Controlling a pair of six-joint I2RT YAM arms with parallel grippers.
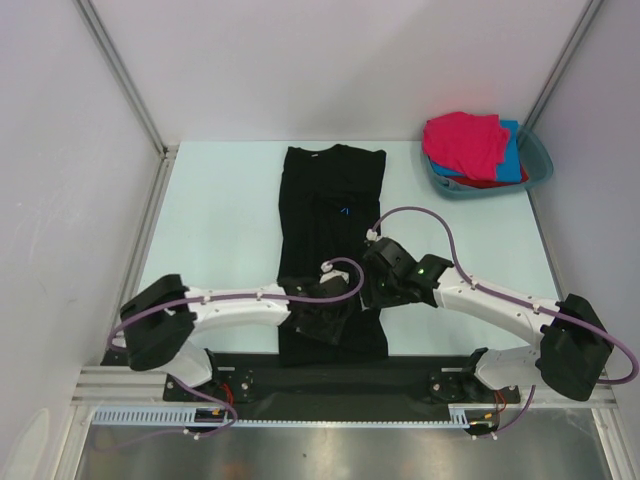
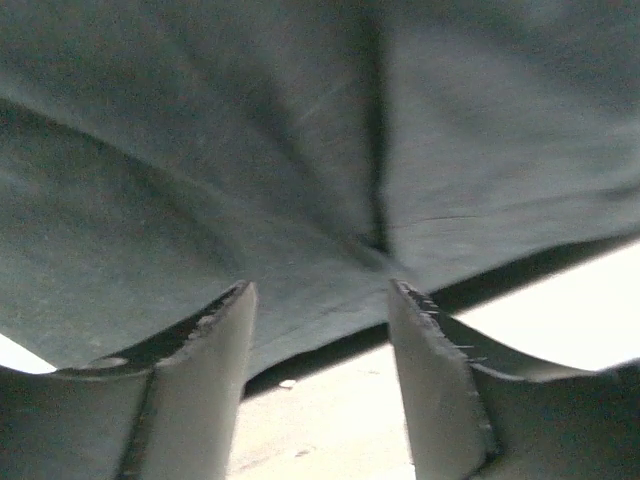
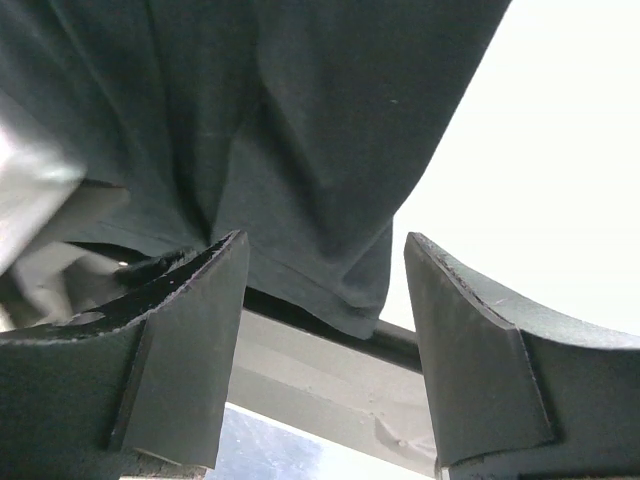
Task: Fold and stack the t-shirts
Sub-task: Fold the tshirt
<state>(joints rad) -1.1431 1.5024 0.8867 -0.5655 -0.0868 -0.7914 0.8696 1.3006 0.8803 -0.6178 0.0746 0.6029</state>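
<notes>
The large black t-shirt (image 1: pixel 325 200) lies on the table as a long narrow strip, collar at the far end. My left gripper (image 1: pixel 325 322) hovers over its near end, jaws open and empty. In the left wrist view the black cloth (image 2: pixel 300 150) fills the frame and its hem runs between the fingers of the left gripper (image 2: pixel 320 290). My right gripper (image 1: pixel 375 290) is at the strip's right edge, open. In the right wrist view the shirt's near corner (image 3: pixel 330 100) lies between the open fingers of the right gripper (image 3: pixel 325 240). The magenta-pink shirt (image 1: pixel 465 140), blue shirt (image 1: pixel 512 160) and red shirt (image 1: pixel 490 182) are piled at the back right.
The teal plastic basin (image 1: pixel 540 165) holding the three coloured shirts stands at the far right corner. White walls and metal posts close in the table on three sides. The table's near edge with a black strip (image 1: pixel 330 378) lies just below the shirt's hem.
</notes>
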